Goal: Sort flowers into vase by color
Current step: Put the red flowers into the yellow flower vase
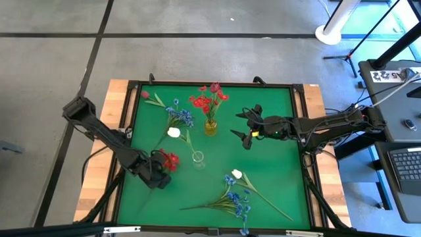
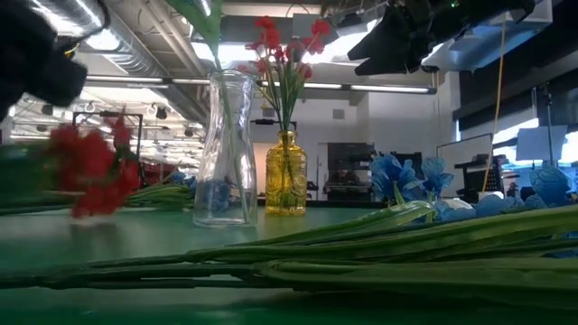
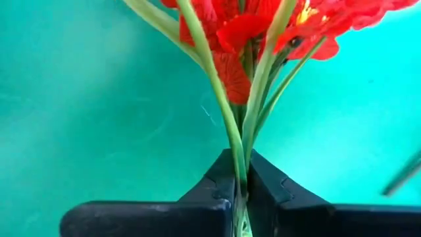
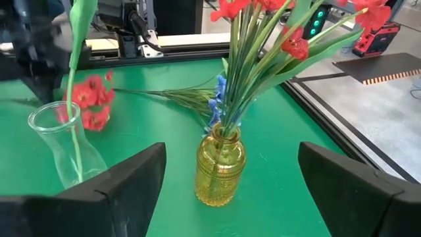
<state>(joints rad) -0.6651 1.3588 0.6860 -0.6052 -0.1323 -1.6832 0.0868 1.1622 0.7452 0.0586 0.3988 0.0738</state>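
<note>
We hold a red cluster [image 1: 170, 160] by its gathered stems, the left end effector [image 1: 160, 172] pinched tight on them at the near-left of the green surface [image 1: 276, 164], just beside the clear vase [image 1: 198, 158]; the grip sits high on the stems, which we judge leaves the blooms free and the stalk ends ready to be turned down into a neck. The amber vase [image 1: 210, 126], past the clear one toward the far edge, already carries red flowers [image 1: 209, 99], so by colour it looks the likely home for this bunch. The clear vase has a single green stem [image 4: 74, 112] in it. Our right end effector [image 1: 248, 135] hovers above the surface just right of the amber vase, fingers spread wide and empty, facing it. Still unsorted on the surface: a blue cluster [image 1: 181, 116] with a pink bud [image 1: 145, 95] at far left, and another blue cluster [image 1: 238, 203] with a white bud [image 1: 237, 174] near the front edge.
</note>
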